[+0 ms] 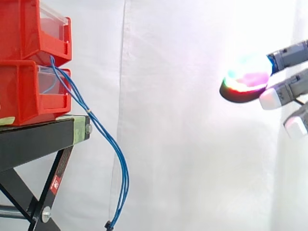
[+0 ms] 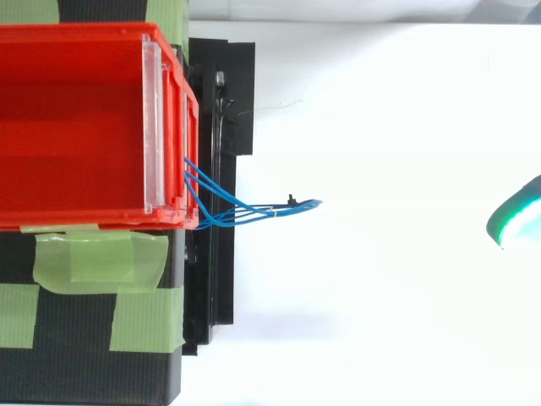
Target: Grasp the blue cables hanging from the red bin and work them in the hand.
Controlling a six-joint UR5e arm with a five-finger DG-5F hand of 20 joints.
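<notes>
Right at the front, the hand (image 1: 284, 89) comes in from the right edge of the side view. Its fingers are straight and point left, stacked one above another, and it grips nothing. The top fingertip (image 1: 245, 79) blazes in mixed green, magenta and cyan, while the pads (image 1: 272, 98) below it glow white. From above, one green-lit fingertip (image 2: 516, 222) peeks in at the right edge. It's roughly level with the cables' outer end and well apart from it.

Across the open gap are the blue cables (image 1: 103, 134). They come out between the two stacked bins, run down the front of the lower red bin (image 1: 24, 91), pass the corner of the black stand (image 1: 38, 139) and hang in a loose curve. They end in a small dark tip near the bottom of the side view. From above, the strands (image 2: 254, 211) fan out from the bin's front edge and gather into one bundle pointing right.

The upper red bin (image 1: 29, 29) sits on the lower one, and green tape (image 2: 101, 262) is stuck across the stand. Behind it all hangs the white curtain (image 1: 183, 144).
</notes>
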